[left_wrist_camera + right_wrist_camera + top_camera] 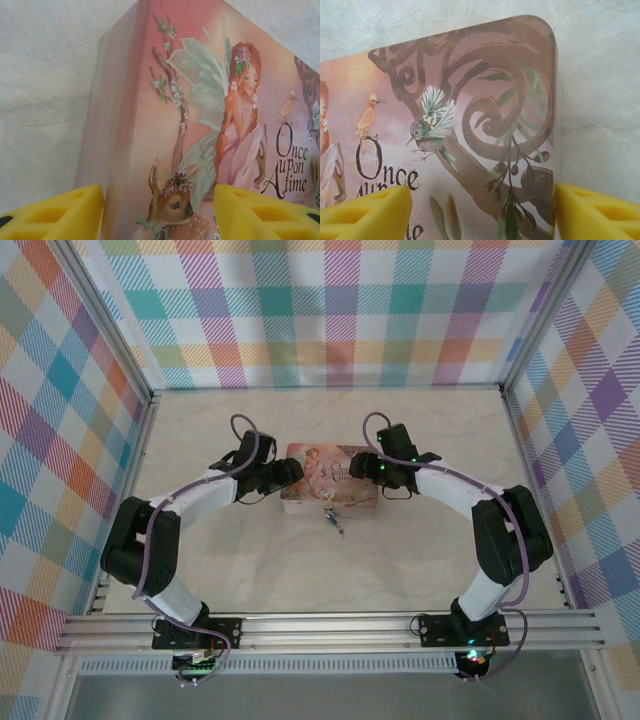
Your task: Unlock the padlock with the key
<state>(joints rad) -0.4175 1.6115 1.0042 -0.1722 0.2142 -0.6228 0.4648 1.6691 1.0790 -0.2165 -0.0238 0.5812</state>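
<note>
The pale marbled table point(200, 560) is lying inside a booth of plaid cloth walls point(60, 390), with an aluminium rail point(330, 628) running along its near edge. The two arms are curving in from that rail toward the middle, the left arm point(165, 530) from the left and the right arm point(490, 530) from the right.

Between them a pink tin point(330, 483) is lying flat near the centre of the table, its lid showing a fairy, a fawn, a bird and the words "Once upon a time".

The left gripper point(291, 472) is sitting at the tin's left end. In its wrist view the left gripper point(160, 215) is holding its yellow fingers point(55, 212) wide apart, one out beside the tin's side wall and the other over the lid.

The right gripper point(366, 468) is sitting at the tin's right end. Seen from its own wrist, the right gripper point(482, 212) is likewise spreading its fingers point(365, 212) wide, one over the lid and one just past the tin's right edge. Whether any finger is touching the tin is not clear.

The padlock point(327, 512) is showing as a tiny shape just beside the middle of the tin's near edge. The key point(339, 529) is lying on its near side, too small to tell whether it is in the lock.
</note>
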